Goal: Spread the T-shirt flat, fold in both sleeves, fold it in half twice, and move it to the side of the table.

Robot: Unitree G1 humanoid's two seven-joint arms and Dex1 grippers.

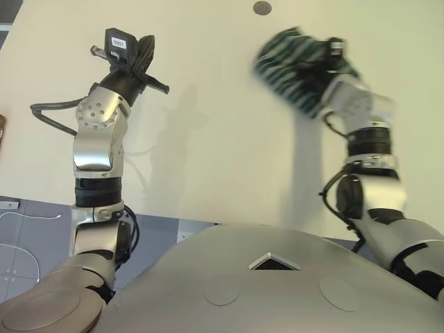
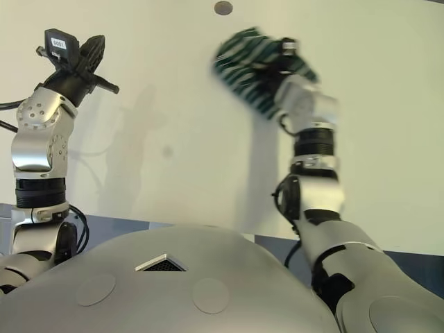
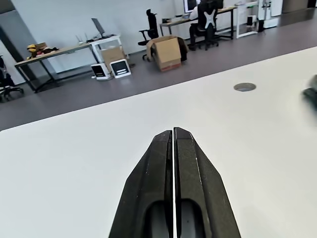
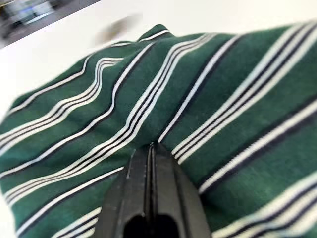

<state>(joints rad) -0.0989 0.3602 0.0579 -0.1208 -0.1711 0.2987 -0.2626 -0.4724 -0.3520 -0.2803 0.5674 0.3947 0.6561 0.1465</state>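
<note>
The green striped T-shirt point(image 4: 208, 89) is seen bunched at the tips of the right claw point(image 4: 151, 145), whose fingers are pressed together on a pinch of the cloth. In the head views the T-shirt is blurred and most of that claw shows in front of it. Some of the cloth touches the table point(image 1: 208, 139). The left claw point(image 3: 173, 131) is closed on nothing, well apart from the T-shirt. A round cover point(image 1: 262, 7) is set in the table beyond both claws.

White label point(image 1: 118, 43) with small printed digits, on the black camera housing point(image 1: 113, 55) beside the left gripper point(image 1: 148, 41).
</note>
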